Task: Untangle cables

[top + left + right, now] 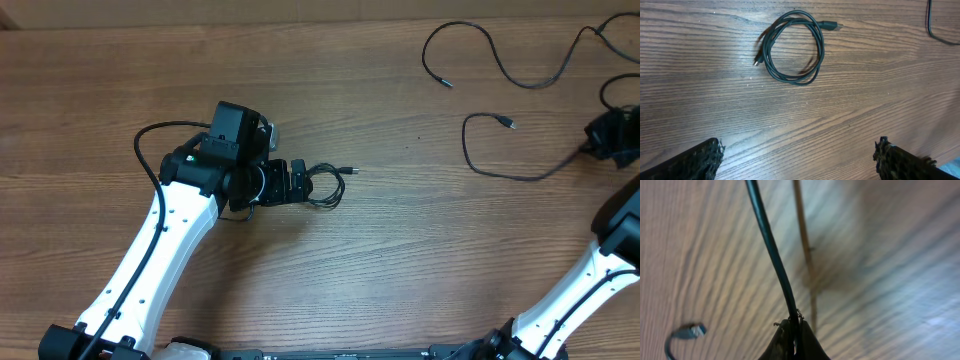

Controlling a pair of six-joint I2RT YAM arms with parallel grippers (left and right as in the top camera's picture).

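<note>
A small coil of black cable point(326, 187) point(792, 47) lies on the wooden table just right of my left gripper point(296, 183) point(799, 146). That gripper is open, its fingers point(702, 160) wide apart over bare wood short of the coil. Two loose cables lie at the far right: a long wavy one point(500, 65) and a looped one point(520, 176) with a silver-tipped plug point(510, 123) point(690, 330). My right gripper point(605, 140) point(796, 325) is shut on the looped cable point(770, 245), which runs up and away from the fingertips.
The left arm's white link point(160, 260) slants across the lower left and the right arm's link point(590, 285) across the lower right. A piece of another cable point(935, 30) shows at the top right of the left wrist view.
</note>
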